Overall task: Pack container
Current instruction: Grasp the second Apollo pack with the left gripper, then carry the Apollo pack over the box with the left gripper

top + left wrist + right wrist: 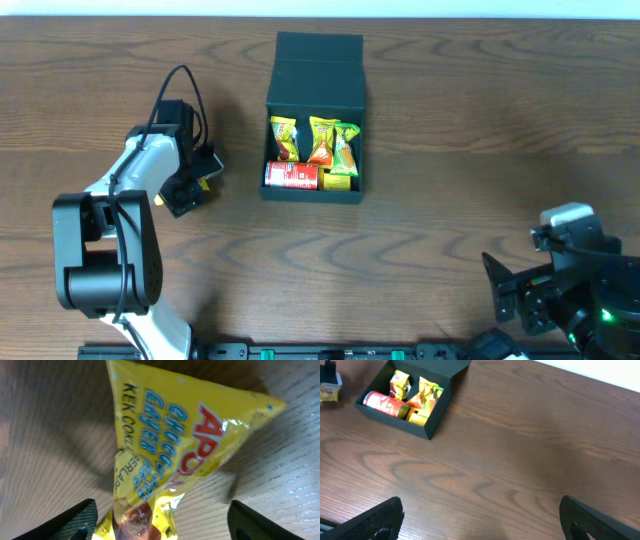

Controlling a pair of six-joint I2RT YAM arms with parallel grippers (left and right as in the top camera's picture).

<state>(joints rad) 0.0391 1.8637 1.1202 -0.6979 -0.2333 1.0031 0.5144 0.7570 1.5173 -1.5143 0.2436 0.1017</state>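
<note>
The container (363, 160) is a dark square box with its flap lid (318, 62) open at the back. Inside lie a red can (291, 176) and several yellow snack packets (322, 140). It also shows in the right wrist view (436, 422). My left gripper (183, 192) is left of the box, low over the table. It is open, with its fingers (161, 527) on either side of a yellow snack packet (170, 435) that lies on the wood. My right gripper (510, 290) is open and empty (481, 520) above bare table at the front right.
The wooden table (450, 150) runs out to a pale edge at the back. The left arm's cable (180, 85) loops above its wrist. A rail with fittings (330, 351) runs along the front edge.
</note>
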